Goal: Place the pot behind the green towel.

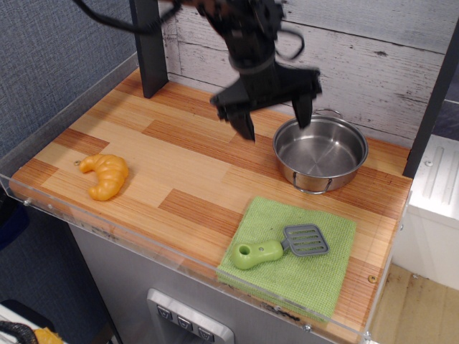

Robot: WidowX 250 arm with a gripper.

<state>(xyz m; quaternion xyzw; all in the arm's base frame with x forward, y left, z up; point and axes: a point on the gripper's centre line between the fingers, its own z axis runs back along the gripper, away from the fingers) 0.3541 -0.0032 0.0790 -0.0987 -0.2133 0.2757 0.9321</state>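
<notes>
The shiny steel pot (pixel 320 153) with thin wire loop handles sits upright on the wooden table at the back right, just beyond the far edge of the green towel (pixel 301 261). The towel lies flat at the front right corner. My gripper (pixel 276 120) is open and empty, raised above the table just left of the pot. One fingertip (pixel 247 129) hangs left of the pot, the other over its back left rim. It touches nothing.
A grey toy spatula with a green handle (pixel 278 247) lies on the towel. A yellow croissant toy (pixel 106 174) lies at the left. A dark post (pixel 148 46) stands at the back left, a white plank wall (pixel 373 64) behind, a clear rim (pixel 115 233) along the front.
</notes>
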